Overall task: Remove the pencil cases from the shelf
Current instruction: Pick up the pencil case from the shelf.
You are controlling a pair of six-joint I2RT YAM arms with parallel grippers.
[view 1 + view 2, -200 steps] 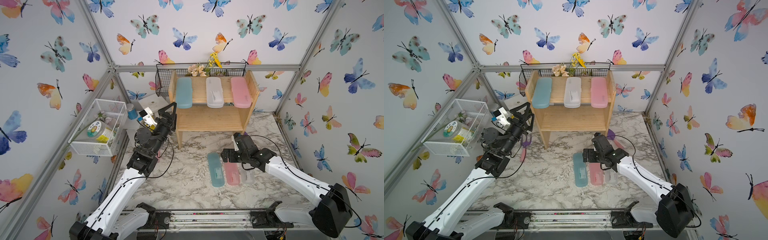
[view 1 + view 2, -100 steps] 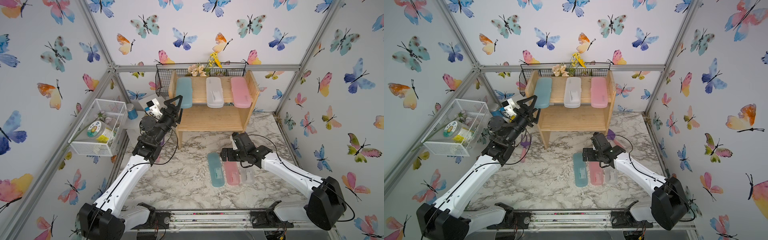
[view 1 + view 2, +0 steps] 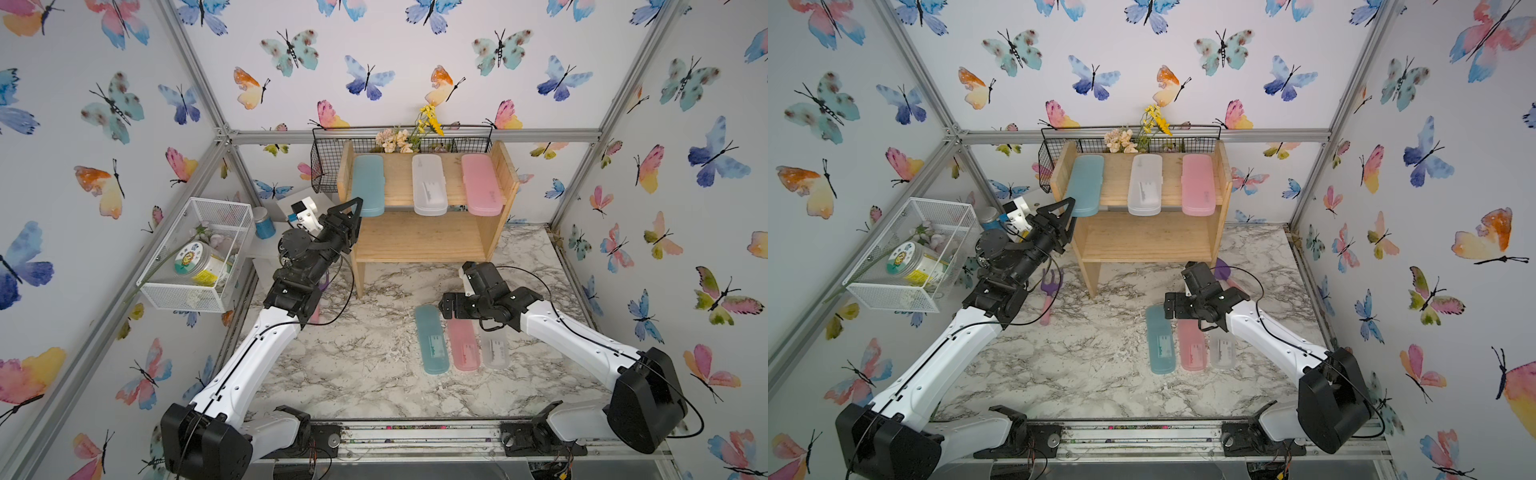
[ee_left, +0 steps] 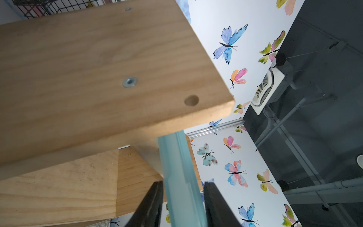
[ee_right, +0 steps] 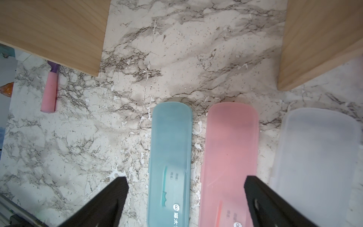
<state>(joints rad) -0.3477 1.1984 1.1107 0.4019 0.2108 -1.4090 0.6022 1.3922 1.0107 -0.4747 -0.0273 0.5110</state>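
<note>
Marble surface (image 3: 353,365) below, wooden shelf (image 3: 415,237) behind: left claw (image 4: 183,184) pinches the shelf's teal pencil case (image 4: 176,167); right claw (image 5: 185,178) gapes wide, empty, above a second teal case (image 5: 170,147).

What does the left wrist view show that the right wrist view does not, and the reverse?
Left wrist only: the left gripper closed on the shelf teal case, seen edge-on; the black wire basket. Right wrist only: the right gripper open over the table teal case, pink case and white case, lying side by side on the marble table; the garden fork. Both: the wooden shelf.
</note>
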